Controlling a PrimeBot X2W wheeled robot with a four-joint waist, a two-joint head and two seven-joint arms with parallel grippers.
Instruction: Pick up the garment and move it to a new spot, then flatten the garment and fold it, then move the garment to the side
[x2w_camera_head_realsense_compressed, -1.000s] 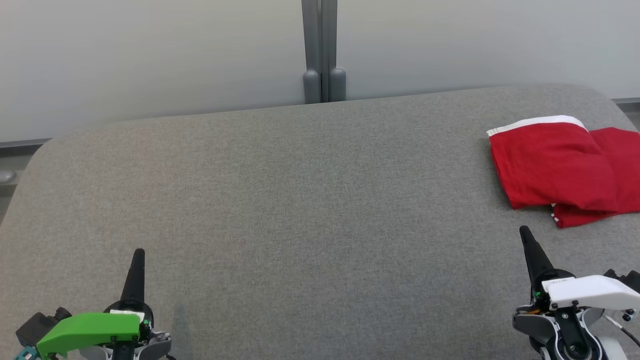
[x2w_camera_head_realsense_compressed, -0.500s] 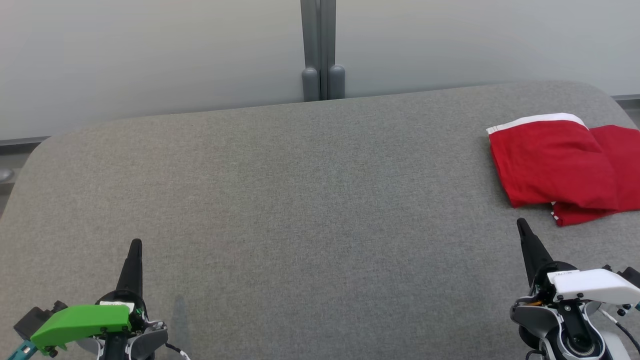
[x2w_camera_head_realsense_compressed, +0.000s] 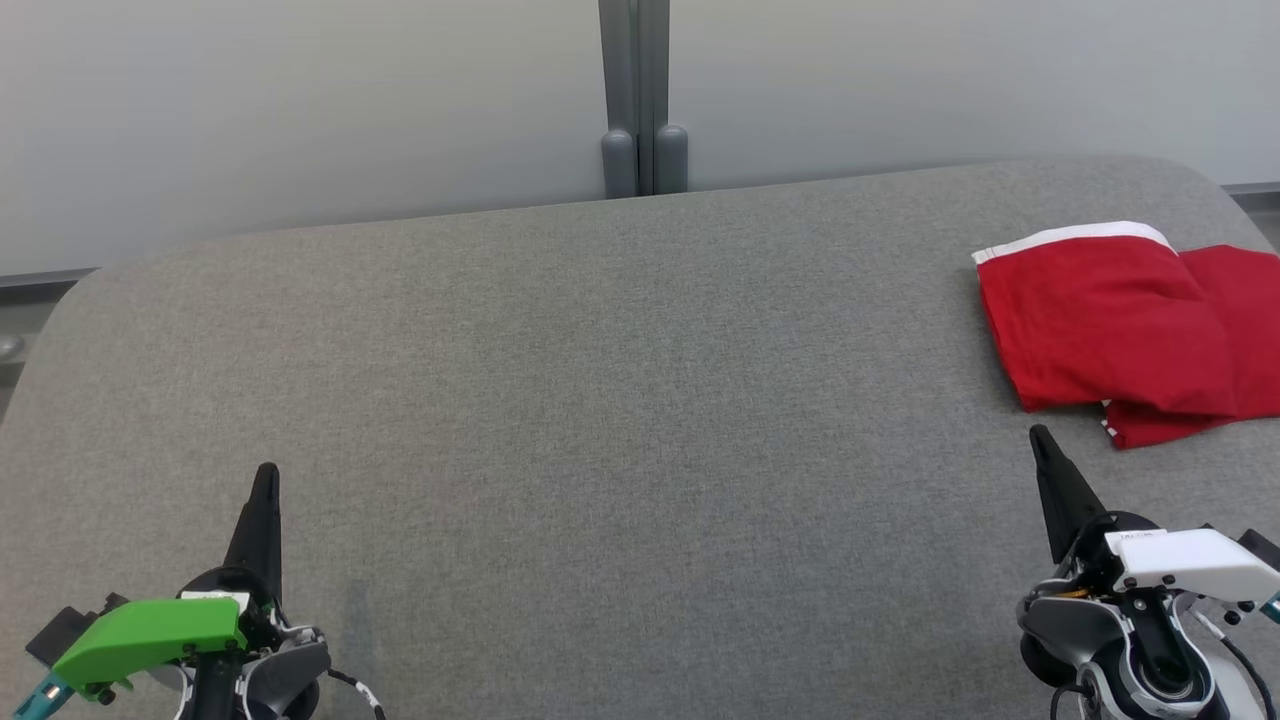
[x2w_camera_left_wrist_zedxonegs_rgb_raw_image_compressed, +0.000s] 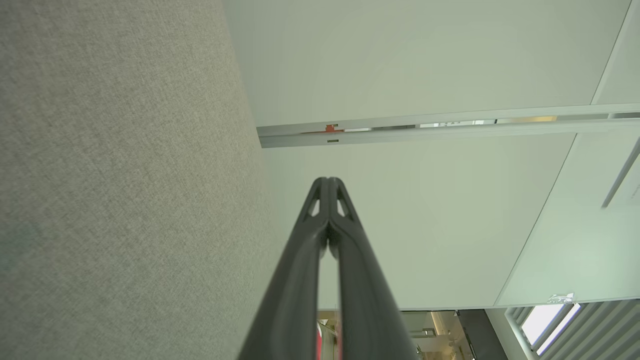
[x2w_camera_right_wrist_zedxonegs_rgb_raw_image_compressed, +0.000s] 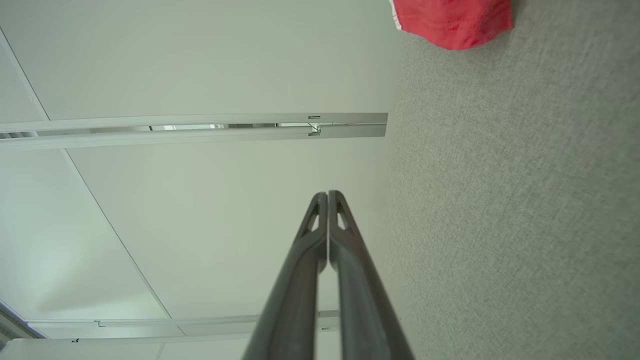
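Garment (x2w_camera_head_realsense_compressed: 1110, 320) folded on grey fabric surface (x2w_camera_head_realsense_compressed: 600, 400) — pale wall (x2w_camera_head_realsense_compressed: 300, 100) behind.

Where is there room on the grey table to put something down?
Almost everywhere. The grey table is bare from its left edge across the middle, between the left gripper and the wall post. The far right is crowded: the folded red garment lies there, just beyond the right gripper.
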